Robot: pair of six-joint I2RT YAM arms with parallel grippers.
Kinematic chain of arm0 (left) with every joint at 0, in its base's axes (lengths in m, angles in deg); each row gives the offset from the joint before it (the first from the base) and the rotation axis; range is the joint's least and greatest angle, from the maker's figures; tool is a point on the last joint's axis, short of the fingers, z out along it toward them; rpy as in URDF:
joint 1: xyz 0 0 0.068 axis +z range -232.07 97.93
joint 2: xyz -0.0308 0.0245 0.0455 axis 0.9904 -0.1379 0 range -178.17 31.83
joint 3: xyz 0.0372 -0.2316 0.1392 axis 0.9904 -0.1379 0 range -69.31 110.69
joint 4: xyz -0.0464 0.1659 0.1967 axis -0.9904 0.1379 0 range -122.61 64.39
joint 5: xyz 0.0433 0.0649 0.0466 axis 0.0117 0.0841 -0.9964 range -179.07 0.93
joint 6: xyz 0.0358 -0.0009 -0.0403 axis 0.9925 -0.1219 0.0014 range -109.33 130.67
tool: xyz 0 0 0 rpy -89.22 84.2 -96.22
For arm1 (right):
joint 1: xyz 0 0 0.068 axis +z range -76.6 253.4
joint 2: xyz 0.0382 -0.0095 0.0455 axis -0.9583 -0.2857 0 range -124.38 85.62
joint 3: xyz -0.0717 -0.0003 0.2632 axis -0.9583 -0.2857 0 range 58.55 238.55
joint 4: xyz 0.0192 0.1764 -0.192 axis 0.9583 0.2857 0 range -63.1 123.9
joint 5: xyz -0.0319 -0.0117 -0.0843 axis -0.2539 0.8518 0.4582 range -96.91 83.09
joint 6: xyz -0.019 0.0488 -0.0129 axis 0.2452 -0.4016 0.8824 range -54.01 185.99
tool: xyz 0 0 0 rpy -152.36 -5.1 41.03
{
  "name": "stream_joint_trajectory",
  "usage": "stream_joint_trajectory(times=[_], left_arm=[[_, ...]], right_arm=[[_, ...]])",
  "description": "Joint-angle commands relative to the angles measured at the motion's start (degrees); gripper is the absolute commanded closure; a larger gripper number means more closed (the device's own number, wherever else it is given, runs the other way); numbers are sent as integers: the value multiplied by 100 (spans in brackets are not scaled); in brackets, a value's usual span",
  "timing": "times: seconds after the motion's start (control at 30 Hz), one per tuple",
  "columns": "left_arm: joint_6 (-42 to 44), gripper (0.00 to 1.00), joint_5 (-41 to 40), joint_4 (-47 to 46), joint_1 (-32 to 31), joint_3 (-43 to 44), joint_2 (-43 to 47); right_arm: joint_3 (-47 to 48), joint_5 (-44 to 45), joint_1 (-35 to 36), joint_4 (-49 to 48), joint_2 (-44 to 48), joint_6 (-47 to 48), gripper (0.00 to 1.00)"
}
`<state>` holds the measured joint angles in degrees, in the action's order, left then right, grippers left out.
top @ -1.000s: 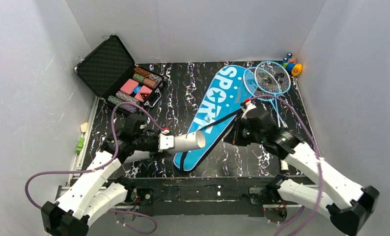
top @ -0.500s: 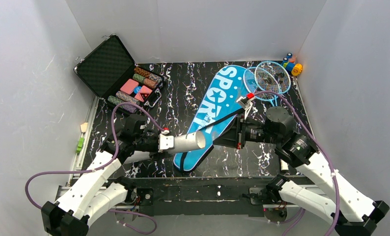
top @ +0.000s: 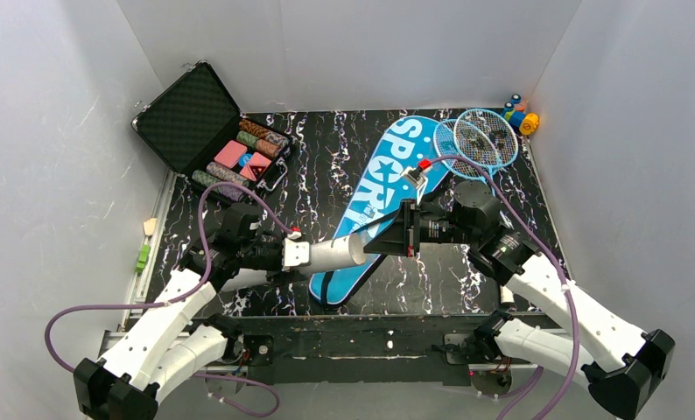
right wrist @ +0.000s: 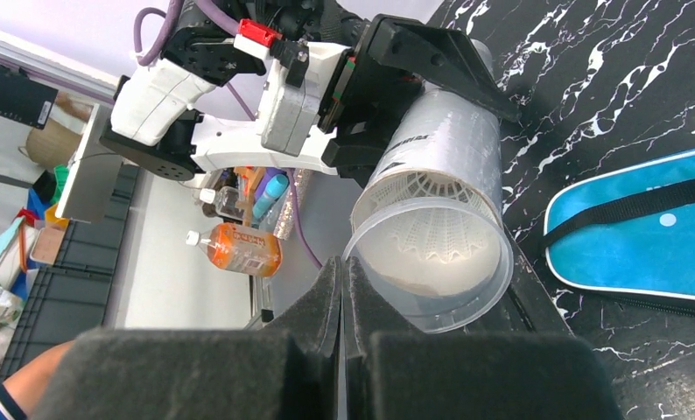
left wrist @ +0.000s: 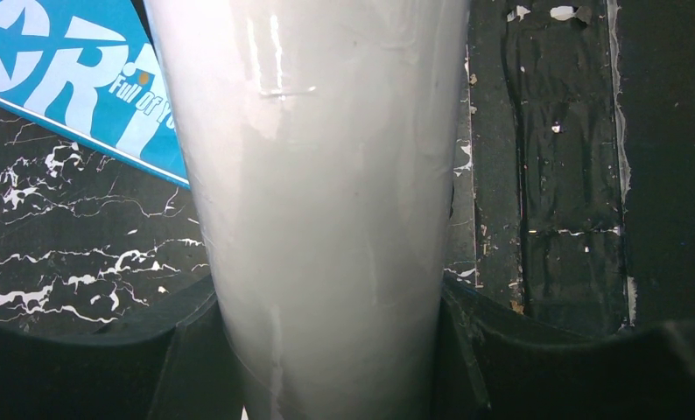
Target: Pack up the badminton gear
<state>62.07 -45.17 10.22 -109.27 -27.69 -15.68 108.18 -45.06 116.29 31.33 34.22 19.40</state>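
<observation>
My left gripper (top: 312, 254) is shut on the long white tube (top: 337, 252) and holds it level, with its open mouth to the right. The tube fills the left wrist view (left wrist: 326, 175), between my fingers (left wrist: 186, 359). My right gripper (top: 372, 243) is shut on a clear plastic lid, with its tips at the rim of the tube's mouth (right wrist: 341, 271). A white shuttlecock (right wrist: 436, 232) sits inside the tube (right wrist: 449, 149). The blue SPORT bag (top: 388, 188) with its black strap (top: 396, 214) lies under both grippers. Two blue rackets (top: 475, 140) lie at the back right.
An open black case of coloured chips (top: 213, 131) stands at the back left. A small orange-and-blue toy (top: 521, 114) sits in the back right corner. White walls enclose the table. An orange bottle (right wrist: 235, 249) lies off the table beyond the left arm.
My right arm has swung left, from near the racket handles across the bag to the tube's mouth. The left arm and the tube have not moved.
</observation>
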Motion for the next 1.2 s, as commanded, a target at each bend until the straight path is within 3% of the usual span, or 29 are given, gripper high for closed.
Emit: stream_joint_trajectory(times=[0.0,1.17], left_arm=[[9,100,154,-194,-22,51,131],[-66,100,202,-222,-20,111,116]], right_arm=[[-32,-215,25,-698,-94,-81,99],[-490,-422,140,-1523,-385,-297,99]])
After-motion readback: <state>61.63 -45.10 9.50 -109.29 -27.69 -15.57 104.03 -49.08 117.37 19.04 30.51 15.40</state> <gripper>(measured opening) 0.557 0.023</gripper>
